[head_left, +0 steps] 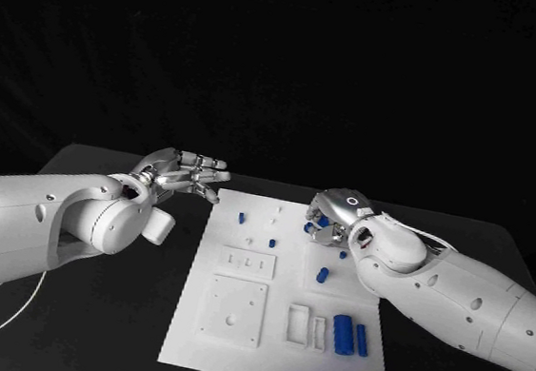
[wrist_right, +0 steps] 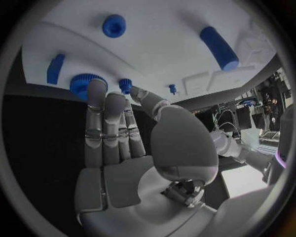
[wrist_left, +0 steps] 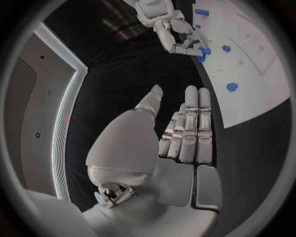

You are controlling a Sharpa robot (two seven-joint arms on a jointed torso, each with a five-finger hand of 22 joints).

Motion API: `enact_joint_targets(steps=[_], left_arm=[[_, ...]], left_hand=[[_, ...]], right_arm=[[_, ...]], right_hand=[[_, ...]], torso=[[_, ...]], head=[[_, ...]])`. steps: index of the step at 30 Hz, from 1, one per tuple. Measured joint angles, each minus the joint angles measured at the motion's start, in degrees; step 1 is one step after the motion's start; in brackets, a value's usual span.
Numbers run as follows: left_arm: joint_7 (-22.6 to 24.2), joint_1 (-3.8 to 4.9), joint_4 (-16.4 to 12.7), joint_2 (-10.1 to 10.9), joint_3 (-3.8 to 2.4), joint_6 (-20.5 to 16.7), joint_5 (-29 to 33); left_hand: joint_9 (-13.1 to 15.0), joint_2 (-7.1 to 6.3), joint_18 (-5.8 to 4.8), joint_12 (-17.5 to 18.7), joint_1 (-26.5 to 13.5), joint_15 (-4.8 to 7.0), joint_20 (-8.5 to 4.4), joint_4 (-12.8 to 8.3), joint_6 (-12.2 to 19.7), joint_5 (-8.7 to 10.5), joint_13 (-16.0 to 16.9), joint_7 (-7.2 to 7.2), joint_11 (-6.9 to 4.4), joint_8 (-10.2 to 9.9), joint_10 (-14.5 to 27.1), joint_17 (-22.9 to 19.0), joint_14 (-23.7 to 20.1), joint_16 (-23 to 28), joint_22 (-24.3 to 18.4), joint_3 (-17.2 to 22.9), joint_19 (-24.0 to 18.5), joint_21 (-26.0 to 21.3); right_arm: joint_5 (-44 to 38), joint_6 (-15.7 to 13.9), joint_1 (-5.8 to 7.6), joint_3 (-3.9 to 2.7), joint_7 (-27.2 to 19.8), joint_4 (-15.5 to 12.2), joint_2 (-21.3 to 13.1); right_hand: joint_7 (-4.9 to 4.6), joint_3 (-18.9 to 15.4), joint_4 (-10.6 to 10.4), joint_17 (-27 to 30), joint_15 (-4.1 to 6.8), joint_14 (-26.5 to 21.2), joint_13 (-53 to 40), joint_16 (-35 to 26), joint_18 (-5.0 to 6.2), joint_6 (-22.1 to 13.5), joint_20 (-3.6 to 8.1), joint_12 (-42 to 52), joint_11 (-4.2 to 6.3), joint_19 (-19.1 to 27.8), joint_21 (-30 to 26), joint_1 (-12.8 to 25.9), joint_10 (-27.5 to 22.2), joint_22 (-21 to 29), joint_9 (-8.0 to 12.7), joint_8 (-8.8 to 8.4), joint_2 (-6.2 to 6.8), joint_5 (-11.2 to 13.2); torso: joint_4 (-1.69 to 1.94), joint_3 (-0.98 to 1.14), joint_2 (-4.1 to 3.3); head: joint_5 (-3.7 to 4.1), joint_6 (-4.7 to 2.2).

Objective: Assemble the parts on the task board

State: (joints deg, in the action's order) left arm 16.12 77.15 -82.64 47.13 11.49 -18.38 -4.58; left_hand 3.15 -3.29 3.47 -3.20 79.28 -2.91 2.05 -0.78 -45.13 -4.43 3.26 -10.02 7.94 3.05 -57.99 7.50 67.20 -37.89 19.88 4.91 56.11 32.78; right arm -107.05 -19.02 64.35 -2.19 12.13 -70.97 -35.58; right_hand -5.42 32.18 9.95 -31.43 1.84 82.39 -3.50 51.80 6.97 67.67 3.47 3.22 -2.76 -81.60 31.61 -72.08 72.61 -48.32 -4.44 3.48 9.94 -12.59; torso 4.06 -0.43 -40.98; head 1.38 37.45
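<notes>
Two hands over the black bench point(head_left: 94, 311), w/ the white task board point(head_left: 270, 359) lying lengthwise between them.

Left hand point(head_left: 187, 175) hovers just off the board's far left corner, over bare bench; fingers straight and apart, nothing in it. Left wrist view confirms: left hand's palm is bare, fingers point(wrist_left: 188, 131) side by side, thumb apart.

Right hand point(head_left: 337, 218) sits over the board's far right end, fingers pointing down among small blue parts. Right wrist view: fingertips point(wrist_right: 96, 89) at a blue toothed round part point(wrist_right: 81, 84), and the thumb tip is near a small blue knob point(wrist_right: 126, 85). Can't tell if it actually grips either; fingers look mostly extended.

Other blue parts on the board: two cylinders point(head_left: 350, 335) side by side near the right edge, close end; one short piece point(head_left: 322, 275) mid-board; a few small ones point(head_left: 243, 218) standing at the far end. White recessed blocks point(head_left: 234, 310) sit along the board's middle and left.
</notes>
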Motion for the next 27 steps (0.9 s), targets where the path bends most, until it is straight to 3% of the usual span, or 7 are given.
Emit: enact_joint_targets(steps=[8,14,27], left_arm=[[-0.1,0.0,0.3,0.0,0.0,0.1,0.0],[-0.2,0.0,0.4,-0.1,0.0,0.2,0.0],[-0.3,0.0,0.5,-0.3,0.0,0.4,0.0]], left_hand=[[0.0,0.0,0.0,0.0,0.0,0.0,0.0,0.0,0.6,0.0,0.0,-0.16,0.21,0.0,0.2,0.0,0.0,0.0,0.0,0.0,0.0,0.0],[-0.1,0.0,0.0,0.0,0.0,0.0,0.0,0.0,0.6,0.0,0.0,-0.21,0.2,0.0,0.2,0.0,0.0,0.0,0.0,0.0,0.0,0.0],[-0.1,0.0,0.0,0.0,0.0,0.0,0.0,0.0,1.1,0.0,0.0,-0.1,0.2,0.0,0.2,0.0,0.0,0.0,-0.1,0.0,0.0,0.0]], right_arm=[[-0.1,-1.1,0.0,-0.01,0.3,-0.1,0.0],[-0.1,-1.0,0.0,-0.01,0.4,0.0,0.1],[0.0,1.6,-0.2,-0.01,0.3,0.8,0.8]], right_hand=[[-0.42,0.2,-0.2,0.0,0.0,0.0,0.0,0.0,0.0,-0.9,-0.12,0.0,-0.02,-0.1,-0.6,0.0,0.0,-0.4,0.1,0.0,0.6,0.0],[-0.71,0.3,-0.3,0.0,0.0,0.0,0.0,0.0,-0.01,-2.2,-0.39,0.0,-0.73,-0.4,-1.0,0.2,-1.2,-0.8,0.4,0.0,1.01,0.8],[-0.57,0.2,-0.5,0.1,0.0,0.0,0.0,0.0,-0.01,-2.9,-0.6,0.0,-0.82,-0.6,-2.1,0.0,-1.7,-1.6,0.4,0.0,1.23,1.1]], torso=[[0.03,0.01,-0.01],[0.02,-0.01,-0.02],[0.14,-0.05,-0.15]], head=[[-0.12,0.07],[-0.12,0.05],[-0.08,0.4]])
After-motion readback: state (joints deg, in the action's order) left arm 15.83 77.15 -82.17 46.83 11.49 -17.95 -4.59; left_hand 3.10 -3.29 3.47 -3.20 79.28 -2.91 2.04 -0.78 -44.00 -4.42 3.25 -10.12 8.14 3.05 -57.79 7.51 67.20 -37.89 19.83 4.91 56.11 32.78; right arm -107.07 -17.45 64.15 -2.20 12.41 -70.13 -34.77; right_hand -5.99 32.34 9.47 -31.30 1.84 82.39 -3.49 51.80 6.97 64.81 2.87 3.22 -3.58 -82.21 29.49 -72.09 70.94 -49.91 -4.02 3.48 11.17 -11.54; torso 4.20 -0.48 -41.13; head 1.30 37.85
